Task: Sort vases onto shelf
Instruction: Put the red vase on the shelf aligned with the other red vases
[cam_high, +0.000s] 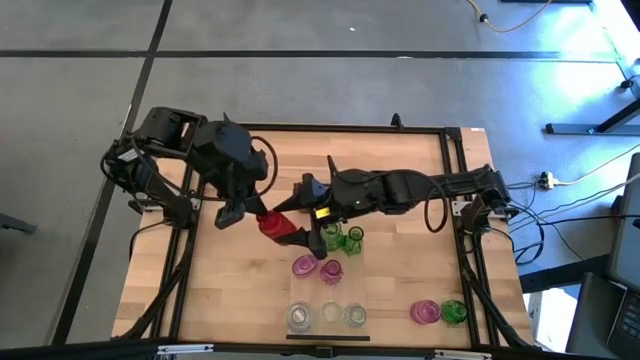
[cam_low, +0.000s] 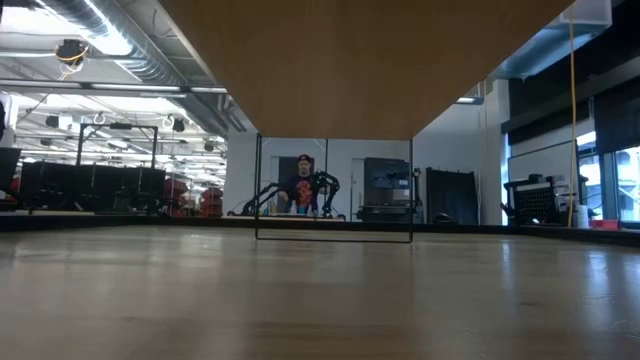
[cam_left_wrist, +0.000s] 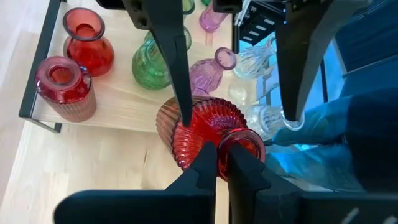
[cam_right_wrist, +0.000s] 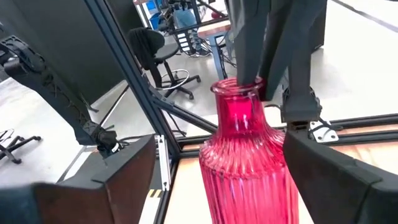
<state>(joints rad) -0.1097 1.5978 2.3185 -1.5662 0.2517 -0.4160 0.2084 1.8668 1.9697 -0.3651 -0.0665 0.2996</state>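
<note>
Holding a red vase (cam_high: 274, 226) by its rim, the left gripper (cam_left_wrist: 222, 163) has its jaws pinched tight on the glass lip. The vase sits in the air near the middle of the table (cam_high: 200, 300), between the two arms. The right gripper (cam_high: 298, 237) has its jaws spread wide, one on each side of the ribbed belly, not squeezing it. In the right wrist view the vase stands straight up between the two dark fingers (cam_right_wrist: 112, 180), neck on top.

The vase lies at about 4 o'clock from the left arm's wrist and at about 9 o'clock from the right arm's wrist. Its long way runs up and down, so the right jaws would close across the belly from the sides. This looks like a hand-over from left to right.

The shelf (cam_left_wrist: 124, 106) already carries two more red vases (cam_left_wrist: 87, 43), two green ones (cam_left_wrist: 149, 65) and some pink and clear ones. Other vases wait around 6 o'clock on the table.
</note>
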